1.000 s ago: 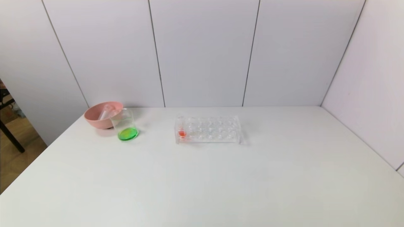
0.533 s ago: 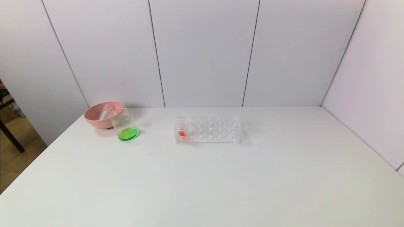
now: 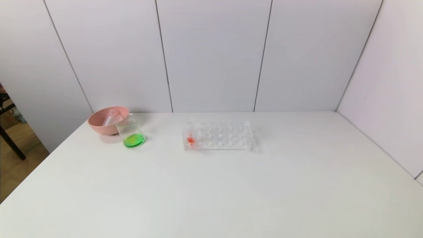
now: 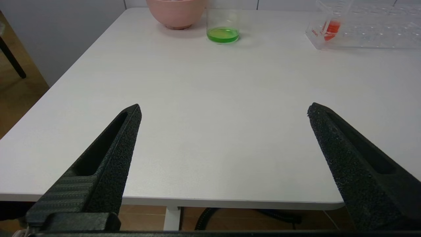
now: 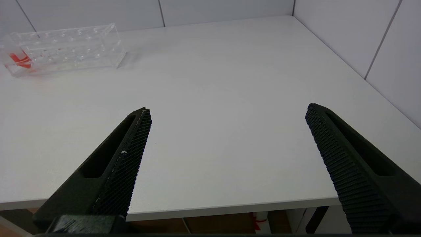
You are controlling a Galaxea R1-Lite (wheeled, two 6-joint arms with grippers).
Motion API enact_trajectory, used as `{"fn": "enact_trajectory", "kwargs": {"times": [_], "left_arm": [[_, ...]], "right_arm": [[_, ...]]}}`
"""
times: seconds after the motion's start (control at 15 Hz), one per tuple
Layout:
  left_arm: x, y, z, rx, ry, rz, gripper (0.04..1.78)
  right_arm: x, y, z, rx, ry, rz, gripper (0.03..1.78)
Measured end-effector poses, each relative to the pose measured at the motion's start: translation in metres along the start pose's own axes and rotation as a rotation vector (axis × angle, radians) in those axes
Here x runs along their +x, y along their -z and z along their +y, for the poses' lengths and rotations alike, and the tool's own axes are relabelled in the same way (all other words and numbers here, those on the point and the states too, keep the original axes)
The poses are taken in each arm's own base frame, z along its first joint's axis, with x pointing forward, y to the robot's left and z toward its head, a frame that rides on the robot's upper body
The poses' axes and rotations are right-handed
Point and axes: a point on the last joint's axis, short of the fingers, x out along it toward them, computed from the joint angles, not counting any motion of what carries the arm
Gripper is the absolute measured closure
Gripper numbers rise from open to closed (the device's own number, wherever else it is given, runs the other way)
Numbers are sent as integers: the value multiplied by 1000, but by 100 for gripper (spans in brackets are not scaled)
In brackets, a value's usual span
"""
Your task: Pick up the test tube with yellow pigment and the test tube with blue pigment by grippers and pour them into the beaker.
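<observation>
Both claws spread, holding nothing
Left claw [image 4: 223, 110] and right claw [image 5: 228, 110] hang at the counter's [image 3: 231, 191] near edge, well short of the beaker [image 3: 131, 132].

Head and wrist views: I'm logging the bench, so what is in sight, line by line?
beaker: one, clear, green liquid inside, far left of table, beside bowl
pink bowl: one, far left, clear tubes lying inside
tube rack: one, clear, table middle
red-orange tube: one, rack's left end
table: one, white
left tool: black, open, at near edge
right tool: black, open, at near edge
</observation>
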Motion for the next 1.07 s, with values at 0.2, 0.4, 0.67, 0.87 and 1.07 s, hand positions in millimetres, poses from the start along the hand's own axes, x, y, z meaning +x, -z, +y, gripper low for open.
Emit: {"fn": "enact_trajectory", "kwargs": {"times": [0.2, 0.4, 0.67, 0.87, 1.07], "left_arm": [[0, 0, 0, -24, -2, -3, 6], [0, 0, 0, -35, -7, -2, 6], [0, 0, 0, -35, -7, -2, 6], [0, 0, 0, -35, -7, -3, 6], [0, 0, 0, -35, -6, -2, 6]], "right_arm": [[0, 0, 0, 0, 0, 0, 10], [0, 0, 0, 0, 0, 0, 10], [0, 0, 0, -3, -1, 0, 10], [0, 0, 0, -1, -1, -1, 10], [0, 0, 0, -5, -2, -1, 10]]}}
